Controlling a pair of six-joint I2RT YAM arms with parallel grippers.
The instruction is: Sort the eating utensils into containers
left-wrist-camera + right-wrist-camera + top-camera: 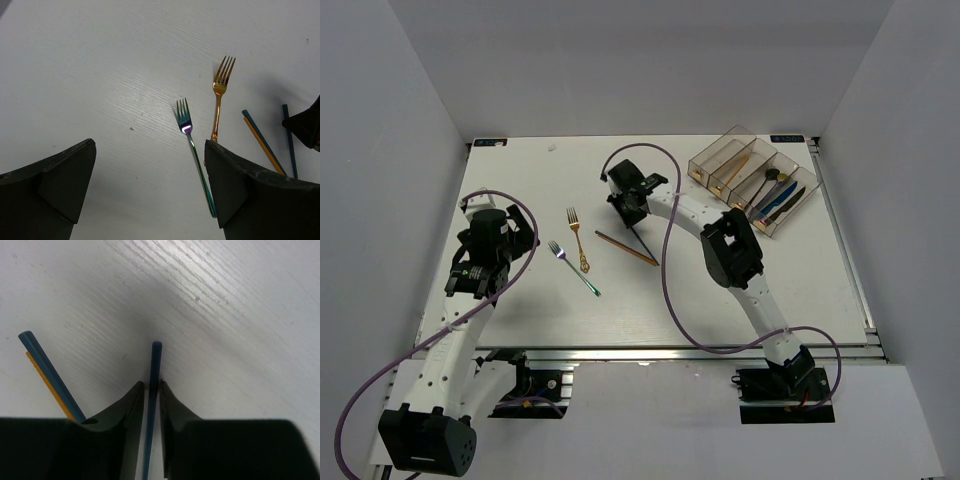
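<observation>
You are looking at a sort that is running partway through. The bins [732, 133] at the far right corner of the surface [520, 180] are already holding several pieces: a gold piece is showing in the second compartment from the left, and a dark spoon [767, 178] and a blue knife [782, 200] in the 2 right ones, though the full count there is too small to tell. 5 pieces are waiting outside. The right pincer [151, 385] is clenching on a blue chopstick [156, 360] near the middle of the surface; you cannot tell whether the stick is clear of the surface yet. Just beside it, 2 loose chopsticks [627, 248], 1 blue and 1 gold, are lying together. Farther left, the gold fork [218, 95] and the teal fork [186, 125] are lying near each other, and the left pincer [150, 144] is hovering released short of them, grasping nothing. For room, you are working inside grey walls [380, 150] on the left, back and right. The bins are sitting close to the right edge, so the approach is probably coming from the middle. The stretch of surface toward the bins is looking open, but the right arm's own elbow and its purple cable [670, 290] are crowding that path. The 2 pincers are standing well apart.
</observation>
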